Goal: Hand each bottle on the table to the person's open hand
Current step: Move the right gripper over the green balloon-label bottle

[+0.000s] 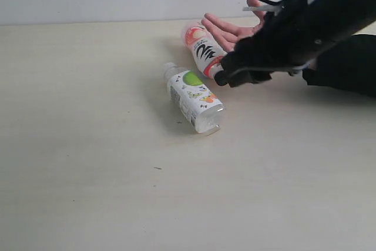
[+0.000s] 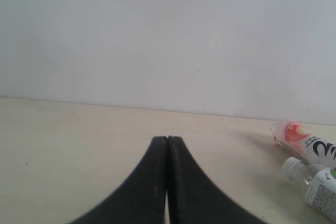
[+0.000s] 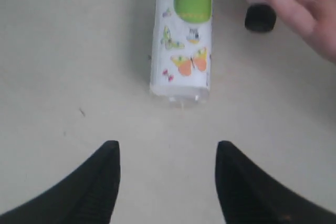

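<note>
Right gripper (image 3: pixel 167 153), black ridged pincer, hangs over the table with its jaws spread wide and nothing between them. Just ahead of the tips is the clear plastic bottle with lime-and-butterfly label (image 3: pixel 182 40), lying on its side on the pale cream table (image 3: pixel 58 61), base toward the pincer. Beyond it is the pink-red bottle with black cap (image 3: pixel 260 19), also lying down, close by the person's open bare hand (image 3: pixel 310 9); touching or not, cannot tell. Left gripper (image 2: pixel 168 142) is pressed together, empty, well apart from both bottles.

Judgement: the lime bottle's pickup is the step in hand. Next move calls for descending, straddling the body across its width, closing, and lifting toward the palm.
</note>
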